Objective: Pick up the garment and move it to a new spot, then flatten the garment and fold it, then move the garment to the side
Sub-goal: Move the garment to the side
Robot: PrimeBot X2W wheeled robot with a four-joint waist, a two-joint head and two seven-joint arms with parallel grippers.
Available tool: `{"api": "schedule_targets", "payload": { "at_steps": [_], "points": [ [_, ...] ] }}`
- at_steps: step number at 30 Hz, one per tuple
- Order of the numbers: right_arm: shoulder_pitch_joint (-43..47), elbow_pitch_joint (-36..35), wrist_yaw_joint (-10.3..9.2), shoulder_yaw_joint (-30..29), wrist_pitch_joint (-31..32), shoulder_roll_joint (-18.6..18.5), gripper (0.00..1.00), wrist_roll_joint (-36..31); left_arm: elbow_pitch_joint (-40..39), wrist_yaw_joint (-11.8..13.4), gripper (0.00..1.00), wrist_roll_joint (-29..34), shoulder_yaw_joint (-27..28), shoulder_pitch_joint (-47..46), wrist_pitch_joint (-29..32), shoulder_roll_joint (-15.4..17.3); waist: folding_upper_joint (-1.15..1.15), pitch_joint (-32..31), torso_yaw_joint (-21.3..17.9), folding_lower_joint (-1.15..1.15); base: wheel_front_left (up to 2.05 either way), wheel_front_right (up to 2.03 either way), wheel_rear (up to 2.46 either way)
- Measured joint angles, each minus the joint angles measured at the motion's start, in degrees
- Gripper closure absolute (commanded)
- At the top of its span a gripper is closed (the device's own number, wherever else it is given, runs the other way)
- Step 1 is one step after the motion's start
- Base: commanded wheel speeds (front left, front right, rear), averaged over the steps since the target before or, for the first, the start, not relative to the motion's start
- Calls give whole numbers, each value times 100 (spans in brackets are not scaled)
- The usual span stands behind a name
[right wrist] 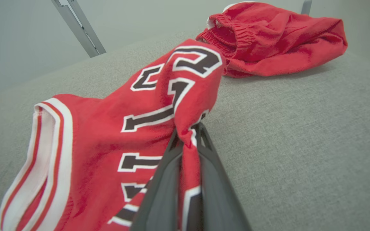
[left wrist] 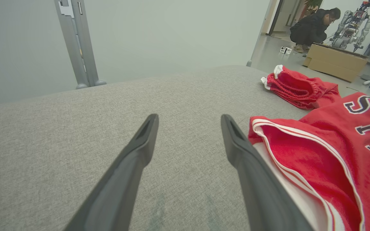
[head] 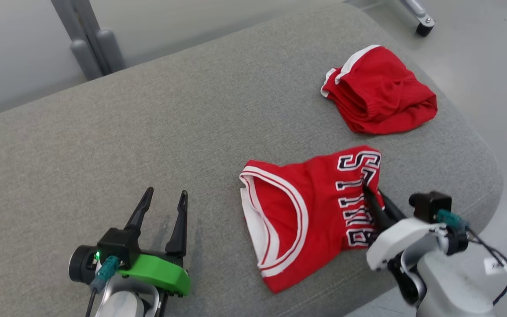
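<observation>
The garment (head: 310, 211) is a red jersey with white trim and dark lettering, lying folded on the grey cushion near its front right edge. My right gripper (head: 368, 191) is shut on the jersey's right edge, and the cloth (right wrist: 185, 141) is pinched between its two dark fingers. My left gripper (head: 163, 196) stands open over bare cushion to the left of the jersey, with nothing between its fingers (left wrist: 146, 134). The jersey's striped opening (left wrist: 300, 141) lies just right of the left gripper's right finger.
A bundle of red shorts with white trim (head: 379, 90) lies at the cushion's back right corner. The grey cushion (head: 148, 132) ends close to the right arm. Grey metal posts (head: 90, 44) stand behind. A person (left wrist: 313, 25) crouches by a cardboard box (left wrist: 336, 61) far off.
</observation>
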Motion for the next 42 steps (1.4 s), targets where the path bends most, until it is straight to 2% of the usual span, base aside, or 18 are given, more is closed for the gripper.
{"api": "schedule_targets", "payload": {
  "at_steps": [5,12,18,24,26,27,28,29,34,37,40,42],
  "points": [
    [-950,93,0,-188,0,-358,100,-160,-62,-32,0,157,52,-186,0,0,0,242,135,0,0,0,0],
    [-2209,476,0,-280,52,-1176,100,-453,-132,-60,0,303,248,-335,-1,3,0,746,565,0,0,0,0],
    [-2895,1085,0,-862,120,-1924,100,-723,-238,-98,0,366,296,-444,-1,5,0,1151,956,1,0,0,0],
    [-3210,1820,0,-1527,138,-2463,100,-1207,-318,-102,0,453,323,-518,-1,5,0,1439,1288,1,0,0,0],
    [-3283,2054,0,-1711,169,-2527,100,-1426,-330,-105,0,485,341,-547,0,4,0,1519,1378,0,0,0,0],
    [-3318,2164,1,-1813,169,-2547,97,-1549,-335,-107,0,503,355,-561,0,7,0,1558,1417,1,0,0,0],
    [-3365,2279,1,-1965,167,-2568,45,-1666,-345,-107,0,526,369,-571,0,7,0,1596,1456,1,0,0,0],
    [-3402,2387,1,-2124,170,-2583,0,-1831,-345,-108,0,532,382,-576,0,7,0,1627,1494,1,0,0,0],
    [-3432,2819,0,-3032,192,-2562,0,-2450,-354,-109,0,555,469,-591,0,5,0,1692,1674,1,0,0,0],
    [-3356,2770,0,-3308,103,-2526,0,-2749,-346,-109,0,514,508,-587,-1,10,0,1661,1719,1,0,0,0],
    [-3218,2469,0,-3539,29,-2230,0,-2888,-322,-103,0,483,545,-554,0,7,0,1558,1746,1,0,0,0],
    [-3092,2035,0,-3492,22,-1887,0,-2873,-301,-88,0,446,588,-516,0,9,0,1470,1756,1,0,0,0]
  ]
}}
